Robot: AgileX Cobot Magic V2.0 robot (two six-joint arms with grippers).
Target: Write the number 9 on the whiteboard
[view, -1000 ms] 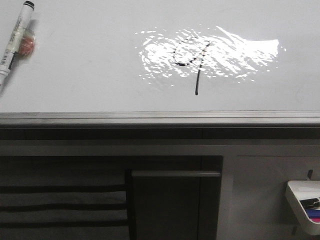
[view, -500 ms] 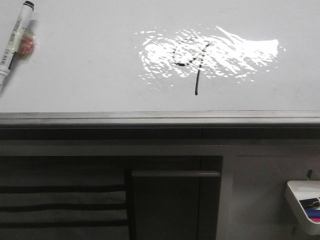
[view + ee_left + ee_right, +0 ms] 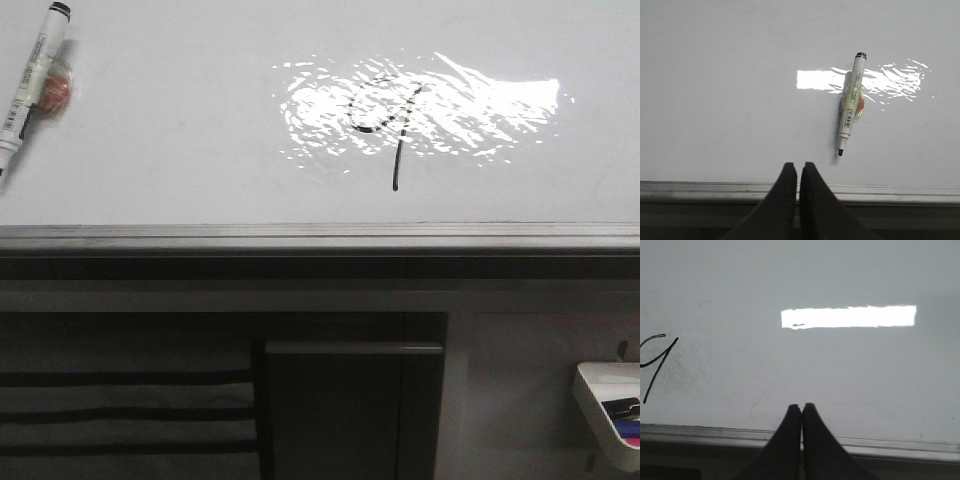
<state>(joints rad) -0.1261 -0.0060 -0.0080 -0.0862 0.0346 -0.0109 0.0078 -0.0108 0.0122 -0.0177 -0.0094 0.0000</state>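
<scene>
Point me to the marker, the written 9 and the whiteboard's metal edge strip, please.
marker (image 3: 850,105): left wrist view, middle of its barrel.
number 9 (image 3: 398,150): front view, on the straight tail.
whiteboard edge strip (image 3: 320,236): front view, middle of the grey strip.

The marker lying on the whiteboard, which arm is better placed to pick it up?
Probably left. The marker lies on the whiteboard just ahead of the left gripper, whose fingers are shut. The right gripper, also shut, faces the number 9; no marker shows there.

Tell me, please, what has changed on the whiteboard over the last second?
Nothing visibly changed. The number 9 is finished on the whiteboard, the marker lies at its far left, uncapped, and both tools, left and right, are shut and empty.
</scene>
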